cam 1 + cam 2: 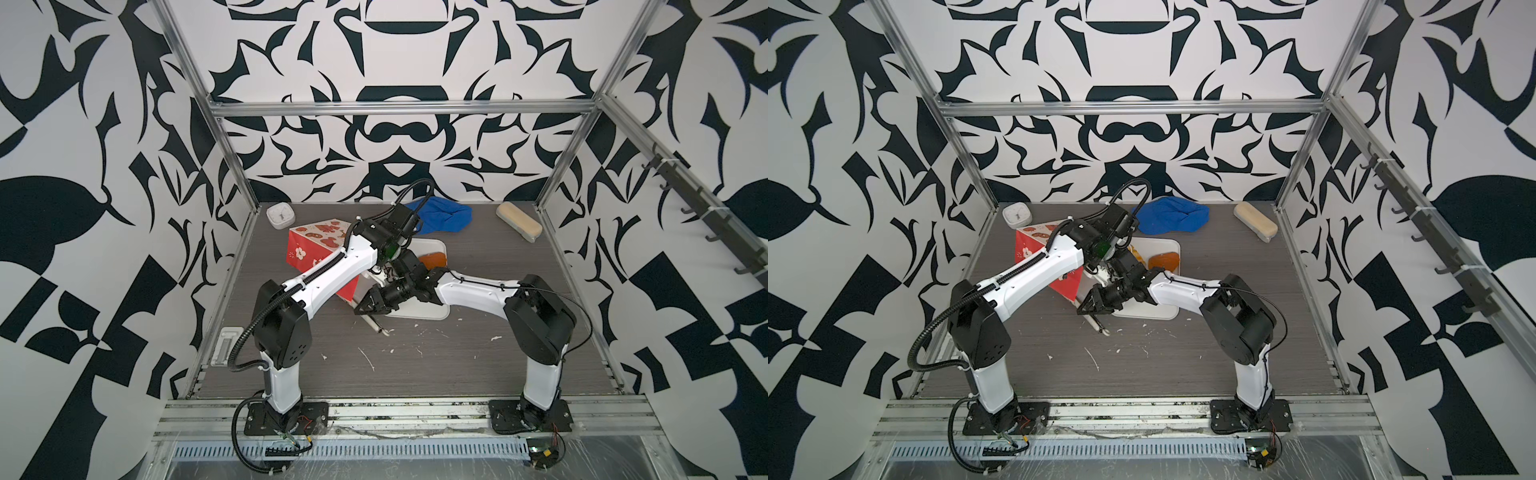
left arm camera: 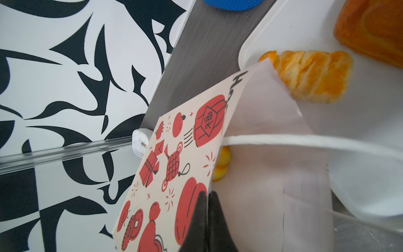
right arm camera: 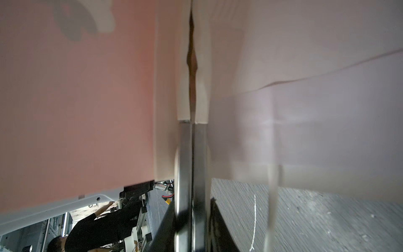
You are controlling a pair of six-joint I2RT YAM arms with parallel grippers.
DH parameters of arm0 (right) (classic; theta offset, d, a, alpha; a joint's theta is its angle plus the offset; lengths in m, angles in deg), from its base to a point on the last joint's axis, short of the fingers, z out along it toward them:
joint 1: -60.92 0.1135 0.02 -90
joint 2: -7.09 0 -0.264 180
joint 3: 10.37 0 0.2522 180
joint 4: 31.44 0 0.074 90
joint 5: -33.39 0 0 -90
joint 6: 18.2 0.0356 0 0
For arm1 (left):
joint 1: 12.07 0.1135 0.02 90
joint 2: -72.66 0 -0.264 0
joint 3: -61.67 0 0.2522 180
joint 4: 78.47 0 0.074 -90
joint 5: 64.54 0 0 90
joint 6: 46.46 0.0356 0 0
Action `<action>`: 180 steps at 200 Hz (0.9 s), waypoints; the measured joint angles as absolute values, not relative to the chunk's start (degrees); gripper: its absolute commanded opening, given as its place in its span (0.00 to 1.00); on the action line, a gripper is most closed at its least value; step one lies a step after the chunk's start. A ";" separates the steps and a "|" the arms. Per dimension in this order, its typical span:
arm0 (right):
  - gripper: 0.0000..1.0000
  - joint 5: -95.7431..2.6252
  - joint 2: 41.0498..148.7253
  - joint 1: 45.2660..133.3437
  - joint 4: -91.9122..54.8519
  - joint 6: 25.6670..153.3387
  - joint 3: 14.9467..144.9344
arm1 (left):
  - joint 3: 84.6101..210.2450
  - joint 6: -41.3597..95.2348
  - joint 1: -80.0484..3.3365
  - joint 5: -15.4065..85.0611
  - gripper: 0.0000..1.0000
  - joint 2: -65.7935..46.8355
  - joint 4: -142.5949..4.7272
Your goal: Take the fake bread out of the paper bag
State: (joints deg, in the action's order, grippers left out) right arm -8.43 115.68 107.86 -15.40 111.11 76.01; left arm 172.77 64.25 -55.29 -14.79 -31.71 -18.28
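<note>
Two bent arms point(image 1: 328, 272) point(image 1: 473, 291): left claw point(image 2: 207, 194) pinches paper bag, right claw point(image 3: 192, 124) holds tongs.

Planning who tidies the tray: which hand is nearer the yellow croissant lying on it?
Left. The left hand pinches the paper bag rim right beside the yellow croissant; the right hand is farther, at the bag's lower corner near the front edge of the tray.

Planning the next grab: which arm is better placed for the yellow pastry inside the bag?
Probably right: the left gripper pinches the paper bag by its rim; the right gripper sits beside its mouth.
</note>
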 measured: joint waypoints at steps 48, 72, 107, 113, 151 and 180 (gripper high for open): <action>0.14 -18.31 114.09 109.52 -3.02 101.85 78.52 | 154.14 62.48 -54.50 -13.53 0.07 -18.32 -29.71; 0.14 -24.34 113.87 108.62 3.14 97.85 78.81 | 147.41 61.83 -55.20 -12.15 0.08 -12.83 -32.70; 0.14 -32.93 113.26 107.75 9.28 92.58 79.40 | 139.98 61.11 -55.97 -10.49 0.09 -7.80 -36.49; 0.14 -34.26 113.04 107.77 10.05 91.77 79.42 | 139.15 61.02 -55.97 -10.16 0.09 -7.13 -36.92; 0.15 -40.32 110.48 107.88 13.50 87.03 79.50 | 134.89 60.38 -55.97 -7.65 0.12 -3.37 -39.22; 0.18 -42.90 108.38 107.88 14.81 83.60 79.50 | 133.18 59.69 -55.97 -5.77 0.12 -2.27 -39.85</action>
